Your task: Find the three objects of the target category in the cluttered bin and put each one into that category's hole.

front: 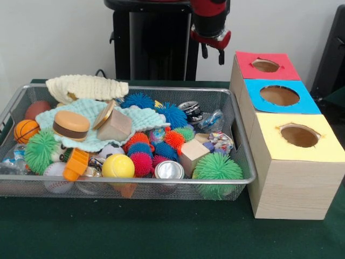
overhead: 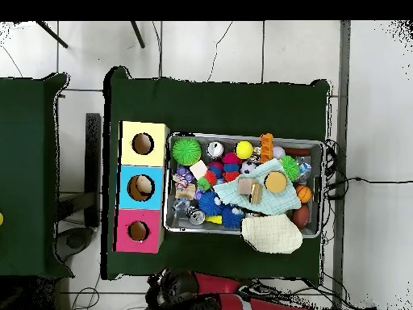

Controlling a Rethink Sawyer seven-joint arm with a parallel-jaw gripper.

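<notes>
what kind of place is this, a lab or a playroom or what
Most likely a robotics lab. A wire bin of toys sits on a green-covered table beside a wooden box with three colour-coded holes, and the gripper hangs above. The tiled floor has cables.

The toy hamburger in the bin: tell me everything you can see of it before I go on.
The toy hamburger is a round, smooth piece that looks like plastic or painted wood: tan top bun, dark brown patty band, tan bottom bun. It sits level and whole on the mint green cloth in the left half of the wire bin, on top of the clutter. A wooden block stands close at its right; the front view cannot settle whether they touch. From overhead it shows as a tan disc.
</notes>
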